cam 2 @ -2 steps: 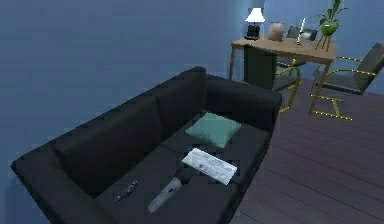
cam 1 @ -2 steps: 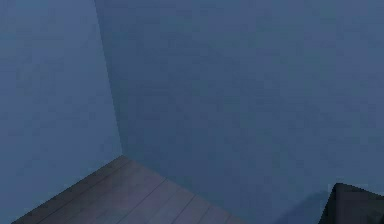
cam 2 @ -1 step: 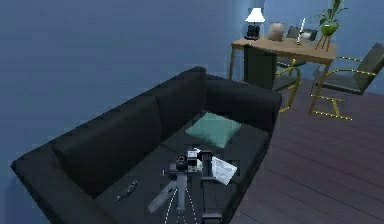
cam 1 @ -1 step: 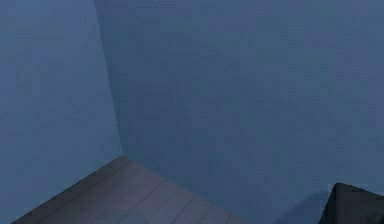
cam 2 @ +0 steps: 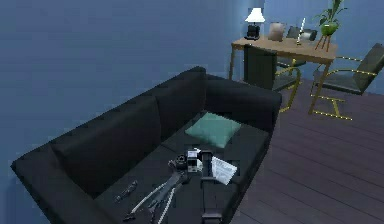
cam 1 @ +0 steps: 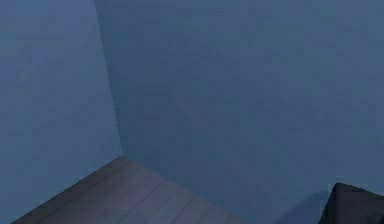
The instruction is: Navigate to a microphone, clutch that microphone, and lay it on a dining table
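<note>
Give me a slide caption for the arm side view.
Robot's arm over a black sofa with teal cushion and papers; wooden dining table with lamp and plant behind.

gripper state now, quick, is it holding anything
Gripper: open or shut cannot be told; its far end shows against the black sofa seat, so whether it holds anything cannot be told either.
</note>
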